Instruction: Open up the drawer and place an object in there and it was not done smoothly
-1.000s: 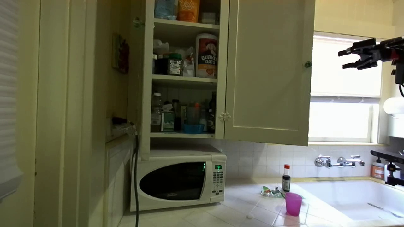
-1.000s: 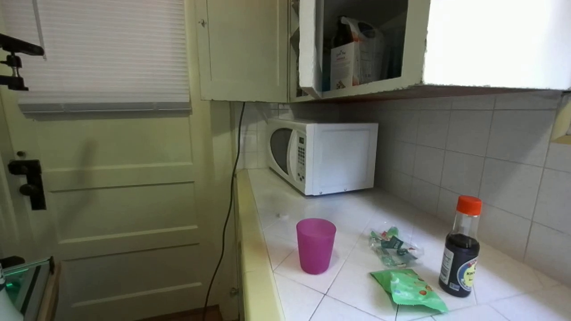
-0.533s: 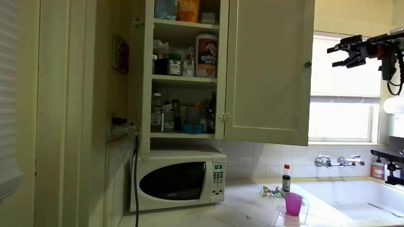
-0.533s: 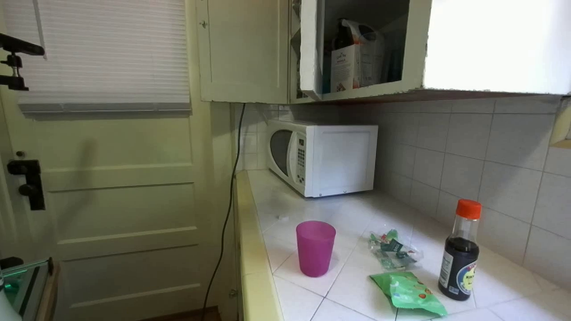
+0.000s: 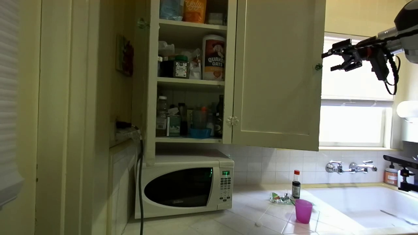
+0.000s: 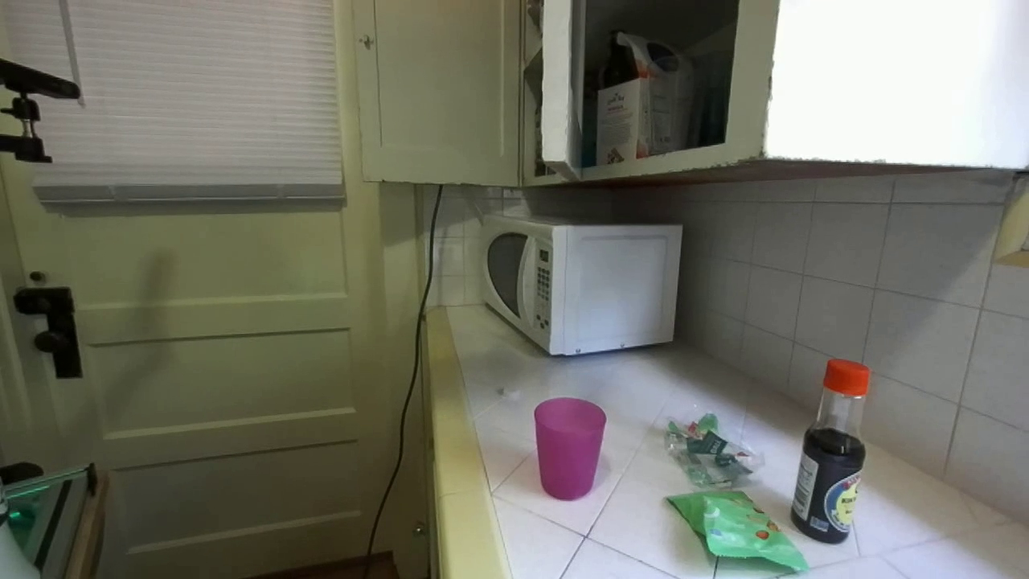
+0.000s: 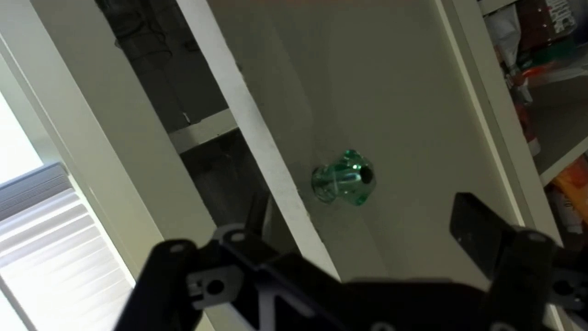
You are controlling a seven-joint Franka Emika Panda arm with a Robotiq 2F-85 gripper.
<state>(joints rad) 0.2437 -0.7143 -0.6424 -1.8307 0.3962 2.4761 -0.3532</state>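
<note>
I think my step is opening the cabinet door (image 5: 277,75), so next my gripper (image 5: 328,62), jaws wide and empty, should pinch the green knob (image 7: 345,178) and pull, while the pink cup (image 6: 569,452) sits on the counter (image 6: 615,555).

One pink cup (image 6: 569,450), one microwave (image 6: 617,289), one gripper (image 5: 327,62).

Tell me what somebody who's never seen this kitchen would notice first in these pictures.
Probably the magenta cup, standing upright on the white tiled counter, its loud colour stark against the pale tiles in both exterior views. Next, the green glass knob on the plain cabinet door, near the middle of the wrist view, with the black hand open and facing it. Then the red-capped dark bottle on the same counter.
</note>
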